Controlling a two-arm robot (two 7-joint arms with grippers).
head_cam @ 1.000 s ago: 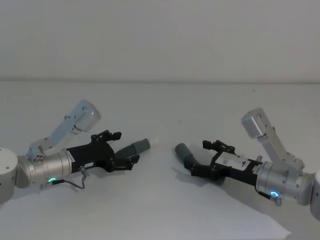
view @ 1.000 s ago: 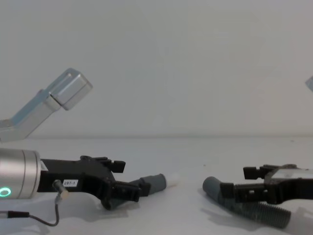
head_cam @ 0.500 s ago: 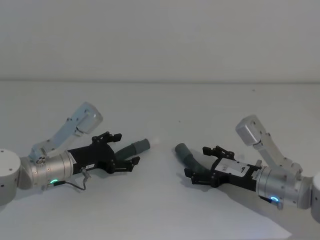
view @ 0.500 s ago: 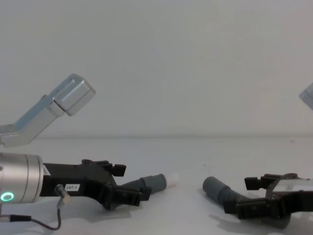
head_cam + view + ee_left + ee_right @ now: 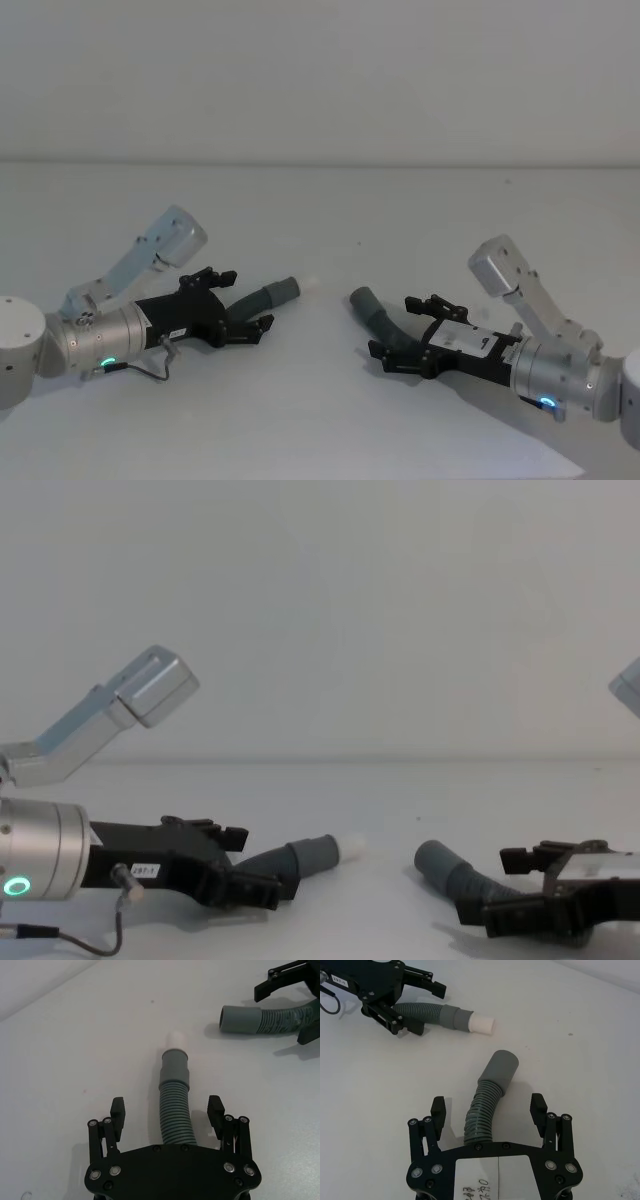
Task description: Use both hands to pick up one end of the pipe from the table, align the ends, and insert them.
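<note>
I have both arms reaching forward and inward, low and nearly level. My left tool [image 5: 243,300] points toward the middle, its 2 fingers [image 5: 118,1110] spread wide. My right tool [image 5: 393,327] points back toward it, jaws just as wide. The 2 tools sit well apart. Behind each wrist a silver-grey link angles upward. A green light glows on the left arm [image 5: 90,335], a blue one on the right arm [image 5: 565,372].

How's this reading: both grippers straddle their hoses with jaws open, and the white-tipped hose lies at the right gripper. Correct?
No: the white-tipped hose lies at the left gripper, as the left wrist view shows. The right gripper straddles the plain-cuffed hose. Both grippers' jaws are open.
</note>
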